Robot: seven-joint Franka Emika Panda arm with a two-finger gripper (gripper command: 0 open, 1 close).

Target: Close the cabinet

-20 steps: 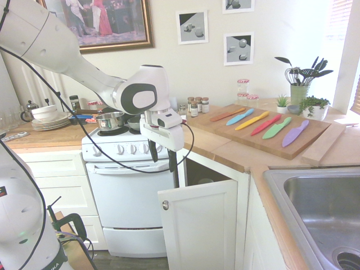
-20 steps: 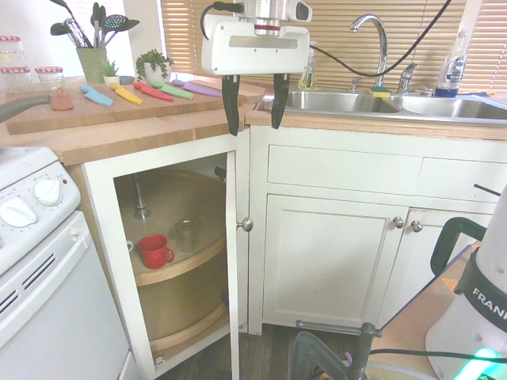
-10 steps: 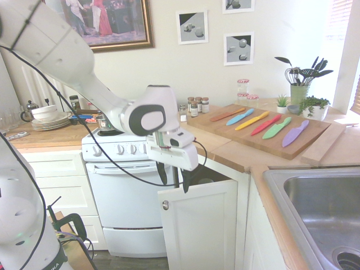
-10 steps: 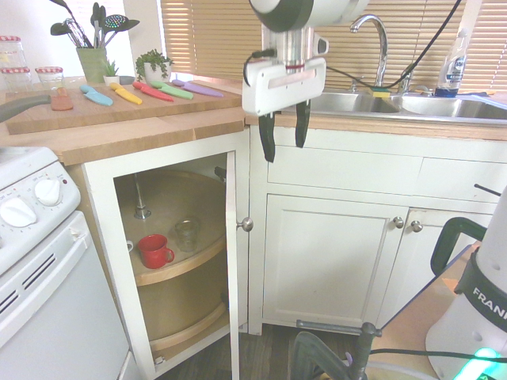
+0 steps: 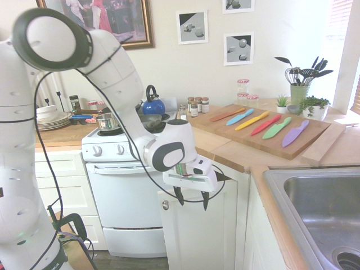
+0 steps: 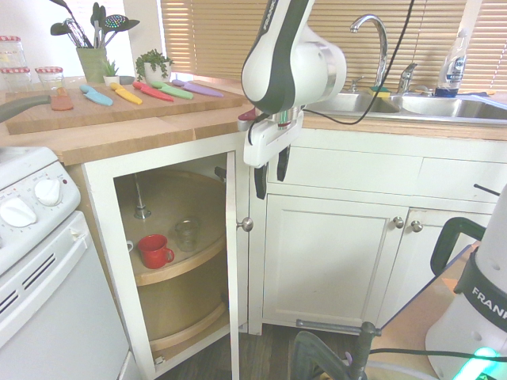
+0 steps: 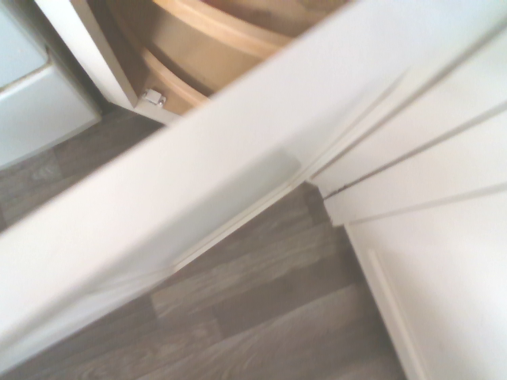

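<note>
Robot gripper (image 6: 269, 168) poised above an open cabinet door (image 6: 232, 261).

Its fingers spread, empty, pointing down at the door's top edge. The cabinet (image 6: 107, 237) under the bench stands wide open. Risk: fingers could straddle or jam the edge instead of pushing it.

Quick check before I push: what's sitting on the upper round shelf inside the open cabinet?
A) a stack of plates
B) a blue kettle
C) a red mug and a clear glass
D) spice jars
C: the second exterior view shows a red mug and a clear glass on the cabinet's upper shelf.
</note>
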